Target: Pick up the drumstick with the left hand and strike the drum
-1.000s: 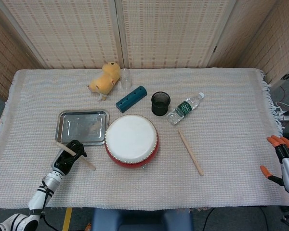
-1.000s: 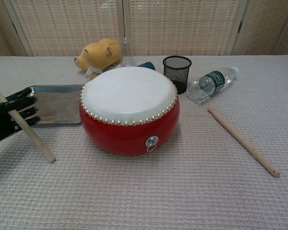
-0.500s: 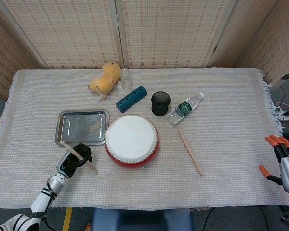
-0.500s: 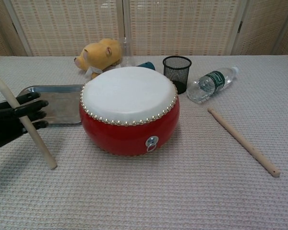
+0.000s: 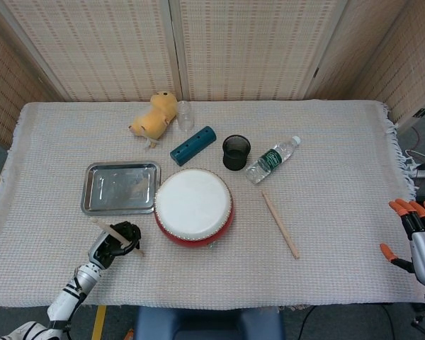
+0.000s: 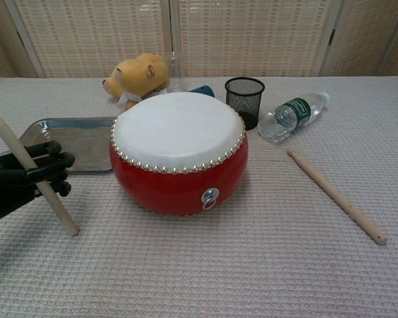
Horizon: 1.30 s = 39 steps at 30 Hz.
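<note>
Left hand (image 6: 23, 173) has its fingers wrapped around the drumstick (image 6: 28, 169), shaft tilted, lower tip toward the drum (image 6: 178, 151), which sits just to its right, mid-worktop. Right hand (image 5: 416, 234) hangs spread and empty off the right edge. Woven cloth (image 5: 340, 177) covers the worktop; wicker screens (image 5: 248, 46) behind.

Tray (image 5: 120, 186) seemingly touching drum's (image 5: 193, 205) left

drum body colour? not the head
Red, with a row of pale studs under the white skin. The drum shows it best in the chest view.
</note>
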{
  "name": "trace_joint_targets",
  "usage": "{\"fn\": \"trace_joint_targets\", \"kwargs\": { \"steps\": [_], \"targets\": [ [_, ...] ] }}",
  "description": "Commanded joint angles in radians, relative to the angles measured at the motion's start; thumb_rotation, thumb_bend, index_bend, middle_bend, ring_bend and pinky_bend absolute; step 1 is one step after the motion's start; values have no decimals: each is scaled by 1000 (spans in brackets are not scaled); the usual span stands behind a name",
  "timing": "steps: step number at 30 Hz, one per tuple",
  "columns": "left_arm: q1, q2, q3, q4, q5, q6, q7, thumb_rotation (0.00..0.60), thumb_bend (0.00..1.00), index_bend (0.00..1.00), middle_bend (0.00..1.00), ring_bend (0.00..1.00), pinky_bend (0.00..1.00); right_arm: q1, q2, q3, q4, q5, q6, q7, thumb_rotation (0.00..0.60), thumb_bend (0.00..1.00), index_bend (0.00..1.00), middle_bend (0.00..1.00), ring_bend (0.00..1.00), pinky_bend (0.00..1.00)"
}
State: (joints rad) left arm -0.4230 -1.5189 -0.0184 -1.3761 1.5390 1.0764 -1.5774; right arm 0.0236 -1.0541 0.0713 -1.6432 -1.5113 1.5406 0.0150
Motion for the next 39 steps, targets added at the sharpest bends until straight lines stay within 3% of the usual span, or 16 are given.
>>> {"fn": "trace_joint_targets", "kwargs": {
  "steps": [1, 18, 31, 34, 39],
  "targets": [
    [-1, 0, 6, -3, 6, 4, -2, 600, 251, 638, 701, 647, 580, 0, 0, 0, -1, 0, 1, -1, 600, 227, 146, 124, 0, 20],
    [-45, 30, 39, -17, 41, -1, -64, 575, 193, 459, 557, 512, 501, 5, 0, 4, 1, 2, -5, -1, 600, 226, 147, 123, 0, 20],
    [-79, 62, 53, 18, 50, -23, -163, 579, 164, 406, 469, 432, 476, 12, 0, 7, -5, 6, -13, -11, 600, 226, 146, 123, 0, 20],
    [-70, 55, 52, 19, 34, -12, -131, 579, 164, 414, 483, 442, 482, 14, -1, 7, -6, 6, -16, -13, 600, 226, 147, 123, 0, 20],
    [-61, 32, 40, 17, -4, -16, -59, 575, 164, 502, 601, 552, 560, 16, 0, 7, -11, 5, -17, -17, 600, 226, 147, 123, 0, 20]
  ]
}}
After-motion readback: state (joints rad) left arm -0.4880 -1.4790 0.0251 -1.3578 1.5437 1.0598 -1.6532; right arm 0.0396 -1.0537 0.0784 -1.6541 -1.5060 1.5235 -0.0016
